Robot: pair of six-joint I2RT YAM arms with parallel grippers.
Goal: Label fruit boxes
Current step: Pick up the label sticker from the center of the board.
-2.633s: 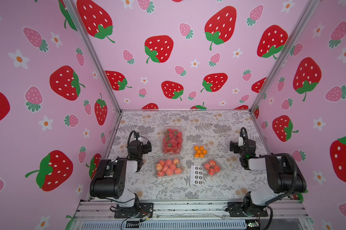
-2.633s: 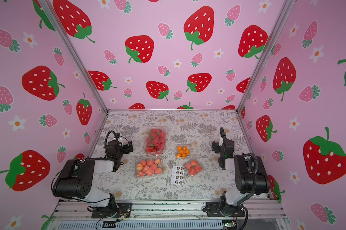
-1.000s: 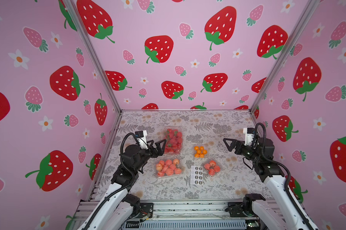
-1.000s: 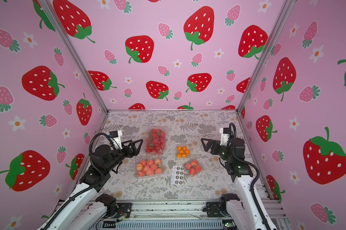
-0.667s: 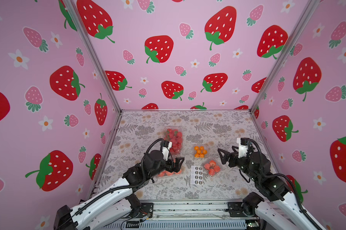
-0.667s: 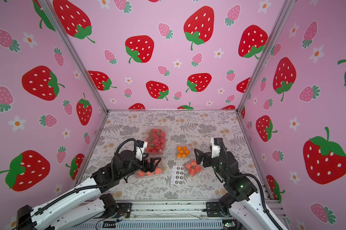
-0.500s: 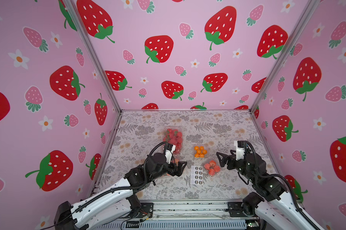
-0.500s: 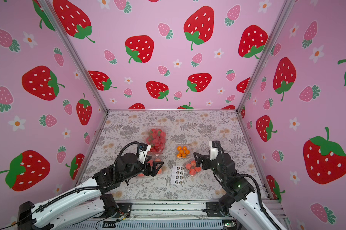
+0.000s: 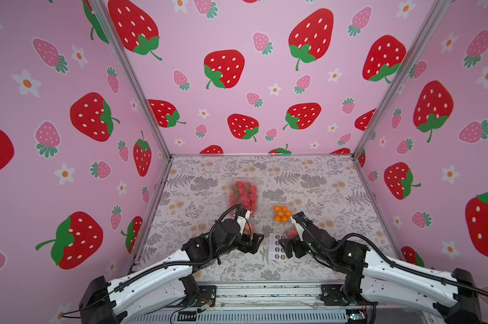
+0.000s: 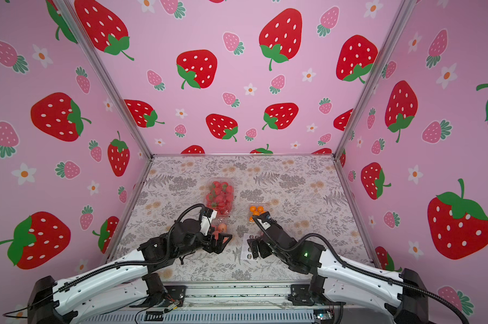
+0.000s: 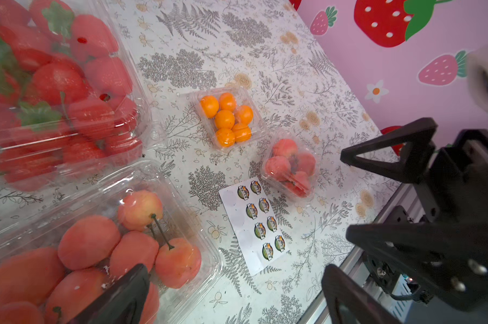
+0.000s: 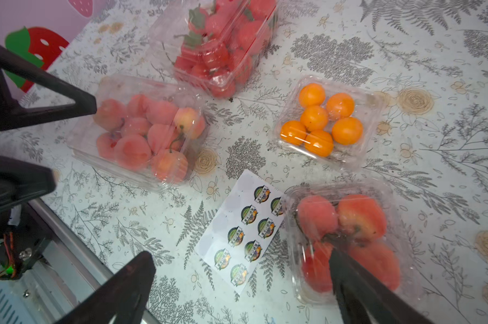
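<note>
Four clear fruit boxes lie mid-table: strawberries [image 9: 243, 195], oranges [image 9: 282, 213], a large box of peach-pink fruits [image 11: 97, 246] and a small one [image 12: 346, 238]. Between the two peach boxes lies a white sticker sheet [image 12: 243, 230]. My left gripper [image 9: 255, 244] hangs open and holds nothing. It is at the near right corner of the large peach box, which its arm mostly hides in both top views. My right gripper [image 12: 241, 258] stands open just above the sticker sheet, one finger [image 12: 358, 291] over the small peach box. The two grippers face each other across the sheet.
A metal rail [image 9: 265, 289] runs along the table's near edge, close behind both grippers. Pink strawberry-print walls and aluminium posts [image 9: 377, 117] close in the left, right and back sides. The floral tablecloth [image 9: 265, 168] stretches behind the boxes.
Both arms have swung from the table's sides in toward the middle and come up. The right gripper came over the sticker sheet, and the left moved past the large peach box. Both stayed open.
</note>
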